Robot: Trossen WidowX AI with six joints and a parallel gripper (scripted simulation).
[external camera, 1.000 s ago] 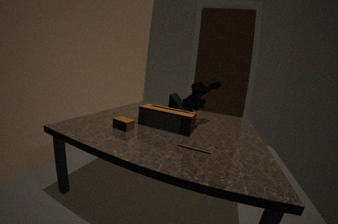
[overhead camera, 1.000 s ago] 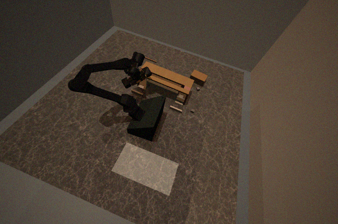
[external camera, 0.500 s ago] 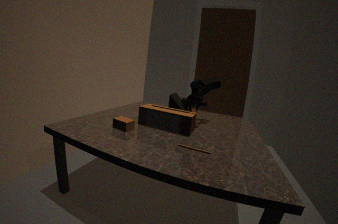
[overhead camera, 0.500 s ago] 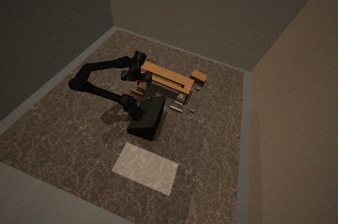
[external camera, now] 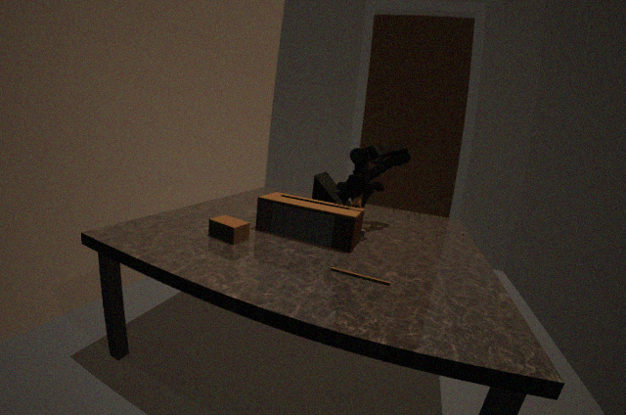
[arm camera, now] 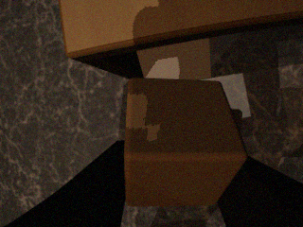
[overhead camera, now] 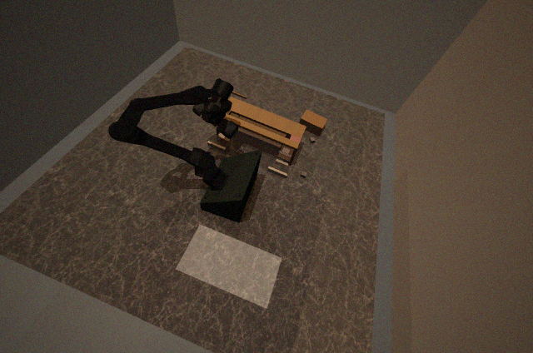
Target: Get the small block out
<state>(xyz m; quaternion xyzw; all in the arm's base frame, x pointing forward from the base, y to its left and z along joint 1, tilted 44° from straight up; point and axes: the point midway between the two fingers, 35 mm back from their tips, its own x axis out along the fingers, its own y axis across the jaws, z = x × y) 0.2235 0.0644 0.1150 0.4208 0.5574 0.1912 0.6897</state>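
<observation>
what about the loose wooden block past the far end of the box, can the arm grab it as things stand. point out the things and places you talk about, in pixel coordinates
Probably not yet: the gripper [arm camera: 167, 150] is shut on a brown block [arm camera: 180, 123], and the long wooden box [overhead camera: 266, 116] [external camera: 308, 223] lies between it and the loose wooden block [overhead camera: 313, 121] [external camera: 227, 229].

In the exterior view, a long slotted box [overhead camera: 266, 116] [external camera: 308, 223] stands on the bench [overhead camera: 326, 228] [external camera: 283, 284]. A smaller block [overhead camera: 313, 121] [external camera: 229, 229] lies left of it; a thin stick [overhead camera: 239, 94] [external camera: 359, 275] lies nearer, towards the right.
</observation>
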